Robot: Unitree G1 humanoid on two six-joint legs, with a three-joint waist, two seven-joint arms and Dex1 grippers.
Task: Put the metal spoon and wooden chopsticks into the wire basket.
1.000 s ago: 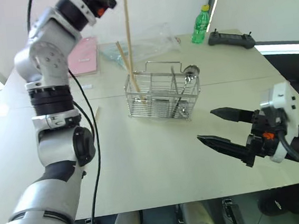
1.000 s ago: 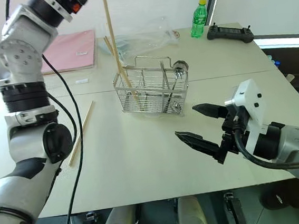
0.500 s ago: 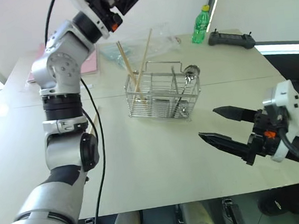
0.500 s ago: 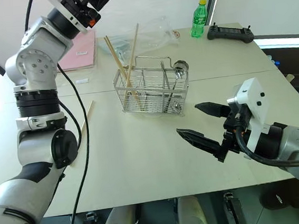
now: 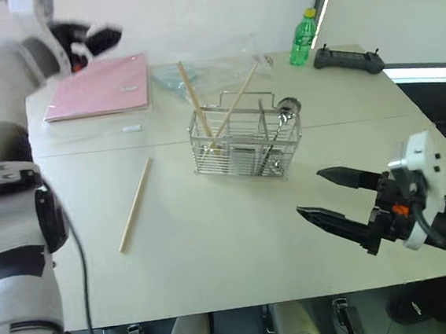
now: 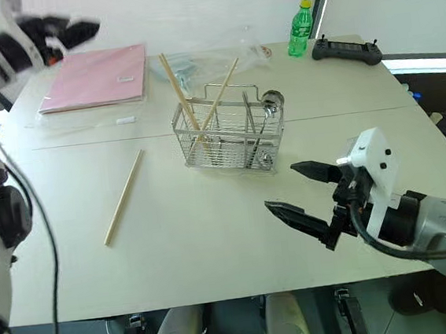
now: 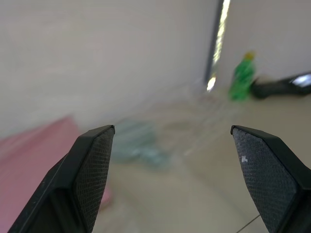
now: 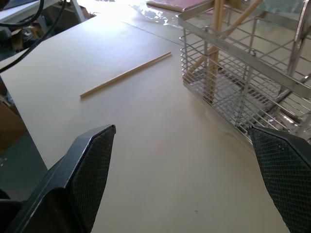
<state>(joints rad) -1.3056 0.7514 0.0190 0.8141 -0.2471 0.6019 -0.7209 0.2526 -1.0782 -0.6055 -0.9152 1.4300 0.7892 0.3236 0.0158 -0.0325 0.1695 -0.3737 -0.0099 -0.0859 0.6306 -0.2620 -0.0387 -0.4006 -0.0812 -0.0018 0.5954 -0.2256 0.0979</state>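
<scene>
The wire basket is a shiny box made of thin silver wires in a grid, with a wire loop on top. It stands on the smooth, pale tabletop, nearer the far edge than the near one.

Two wooden chopsticks stand inside it. They are long, thin, plain sticks, and they lean apart and poke out over the top. One more chopstick lies flat on the tabletop, well apart from the basket and toward the left edge.

The metal spoon is in the right end of the basket. Its round, shiny bowl sticks up above the rim.

A flat pink folder lies by the far left corner. A green plastic bottle stands at the far edge.

The left gripper is up in the air over the far left corner. Its black, bumpy fingers are spread wide and hold nothing.

The right gripper hangs over the near right part of the tabletop. Its pointy black fingers are spread wide too, and touch nothing.
</scene>
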